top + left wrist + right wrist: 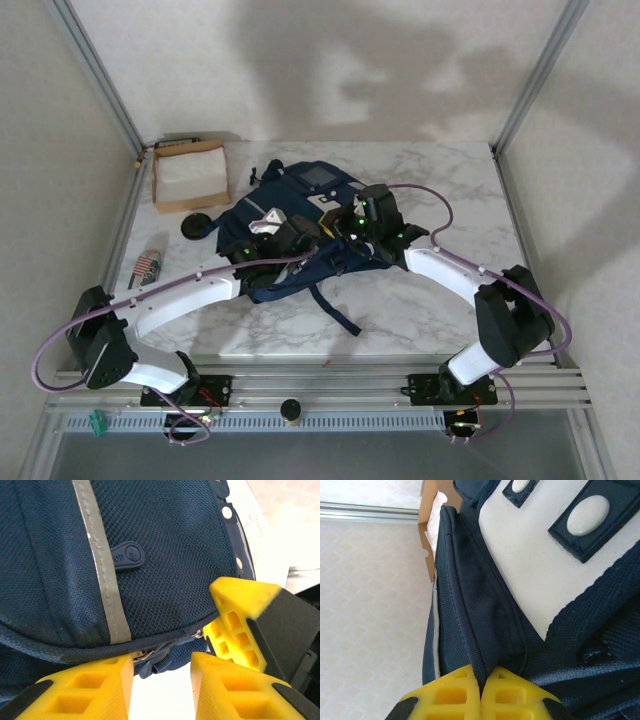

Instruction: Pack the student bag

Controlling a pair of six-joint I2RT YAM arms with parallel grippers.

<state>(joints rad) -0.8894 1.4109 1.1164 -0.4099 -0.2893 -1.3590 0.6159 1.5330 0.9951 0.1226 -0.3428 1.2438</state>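
The navy student bag (pixel 300 215) lies flat in the middle of the marble table. My left gripper (pixel 272 236) rests at the bag's near left edge. In the left wrist view its yellow fingers (pixel 100 685) stand apart, so the left gripper (pixel 162 660) is open, and a dark zip pull (pixel 149 664) hangs at the bag's seam just between the tips, untouched. A pale stripe (pixel 102 565) crosses the mesh pocket. My right gripper (pixel 356 226) is on the bag's right side. In its wrist view the right gripper (pixel 481 672) is shut on a fold of the bag's fabric (pixel 485 630).
A shallow brown cardboard box (pixel 189 175) with white paper sits at the back left. A black round object (pixel 197 228) and a small striped item (pixel 147 266) lie left of the bag. A dark strap (pixel 335 312) trails toward the near edge.
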